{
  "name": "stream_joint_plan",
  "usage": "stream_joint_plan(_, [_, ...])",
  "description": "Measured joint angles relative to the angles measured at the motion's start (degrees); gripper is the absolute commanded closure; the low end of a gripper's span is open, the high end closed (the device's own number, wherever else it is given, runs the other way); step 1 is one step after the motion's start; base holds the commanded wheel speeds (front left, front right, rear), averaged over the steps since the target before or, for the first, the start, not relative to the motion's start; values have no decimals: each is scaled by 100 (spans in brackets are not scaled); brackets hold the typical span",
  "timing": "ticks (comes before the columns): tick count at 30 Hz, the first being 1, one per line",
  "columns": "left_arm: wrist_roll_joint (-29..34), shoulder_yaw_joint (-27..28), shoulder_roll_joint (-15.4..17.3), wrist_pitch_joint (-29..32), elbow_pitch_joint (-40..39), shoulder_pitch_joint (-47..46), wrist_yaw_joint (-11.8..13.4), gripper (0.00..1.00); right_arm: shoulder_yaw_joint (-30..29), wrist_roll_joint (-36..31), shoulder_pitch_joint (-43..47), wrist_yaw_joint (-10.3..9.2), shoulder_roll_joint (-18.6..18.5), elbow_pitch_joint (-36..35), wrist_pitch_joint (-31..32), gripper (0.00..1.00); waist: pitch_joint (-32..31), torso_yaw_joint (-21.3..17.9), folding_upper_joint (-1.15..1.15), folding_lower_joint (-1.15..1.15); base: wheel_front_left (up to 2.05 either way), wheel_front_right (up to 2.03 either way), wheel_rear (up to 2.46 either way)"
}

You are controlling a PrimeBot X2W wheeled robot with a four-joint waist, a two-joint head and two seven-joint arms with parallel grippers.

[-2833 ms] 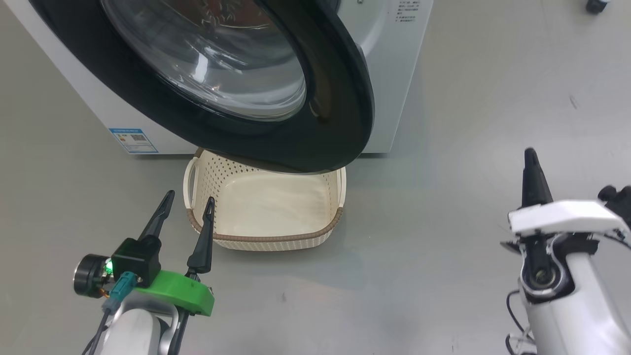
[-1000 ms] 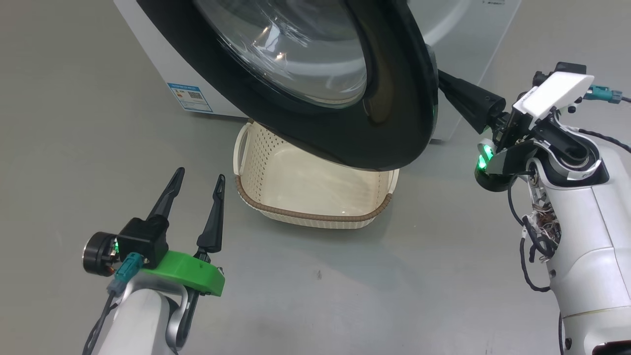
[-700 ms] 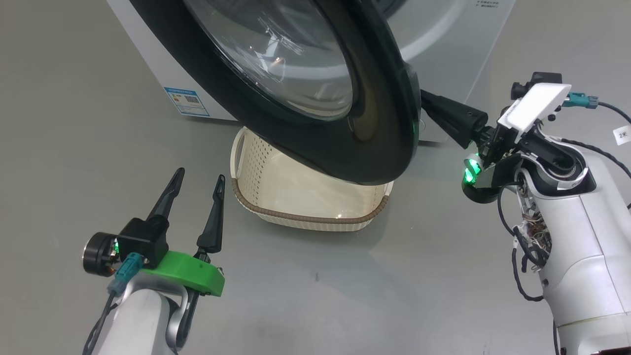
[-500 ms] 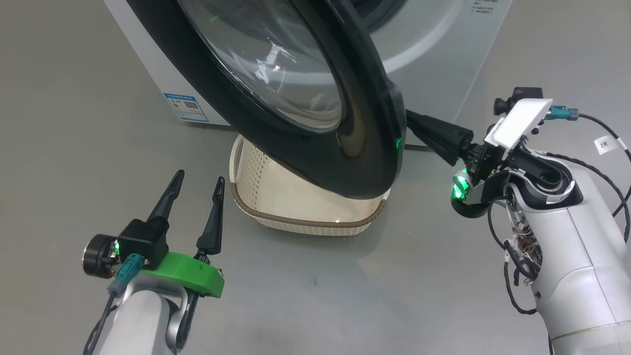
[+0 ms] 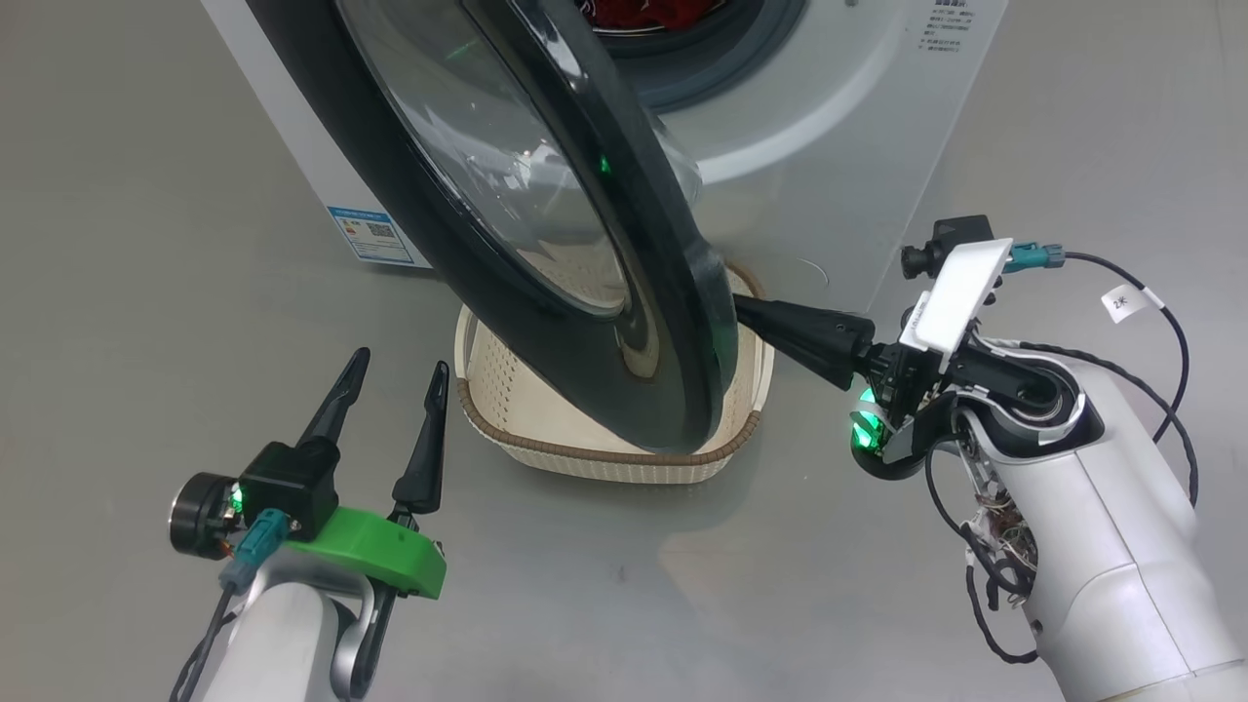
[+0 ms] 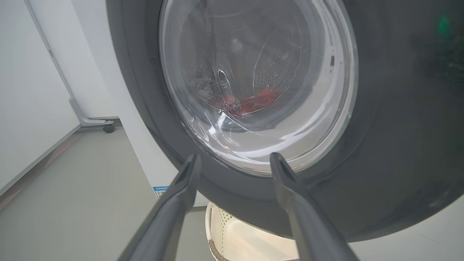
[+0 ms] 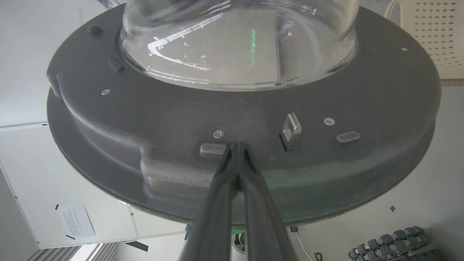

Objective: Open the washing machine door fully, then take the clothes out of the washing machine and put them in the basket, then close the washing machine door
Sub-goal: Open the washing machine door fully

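The washing machine door (image 5: 663, 292) stands partly open, swung out over the cream basket (image 5: 585, 456) on the floor. My right gripper (image 5: 741, 310) is shut, its tips pressed against the door's grey inner ring (image 7: 145, 119) beside the latch hook (image 7: 291, 127); nothing is held. My left gripper (image 5: 400, 363) hangs open at the lower left, clear of the door and left of the basket. In the left wrist view the left gripper (image 6: 235, 156) faces the door's outer glass (image 6: 398, 127). Red clothes (image 5: 653, 12) lie in the washing machine (image 5: 829, 146) drum, and the clothes (image 6: 250, 103) show through the glass.
A small blue label (image 5: 369, 232) marks the machine's lower left corner. A wheeled stand foot (image 6: 108, 128) sits by the wall left of the machine. Grey floor spreads to the left, right and front of the basket.
The door has swung further open to the left, with my shut right gripper following behind its edge. The drum port and red clothes have come into sight. The left gripper has stayed put.
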Motion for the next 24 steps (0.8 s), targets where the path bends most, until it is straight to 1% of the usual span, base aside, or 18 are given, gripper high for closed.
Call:
stream_joint_plan(12, [0,-80,2,0,64,83,-1,0,508,203,280,0,32,-180,259,100,-146,147,0,0,0,0,0])
stream_joint_plan(17, [0,-99,3,0,91,85,-1,0,657,379,365,0,23,-238,285,100,-189,203,0,0,0,0,0])
stream_joint_plan(24, [0,-101,3,0,126,146,0,0,1033,682,499,1,37,-355,285,100,-283,287,0,0,0,0,0])
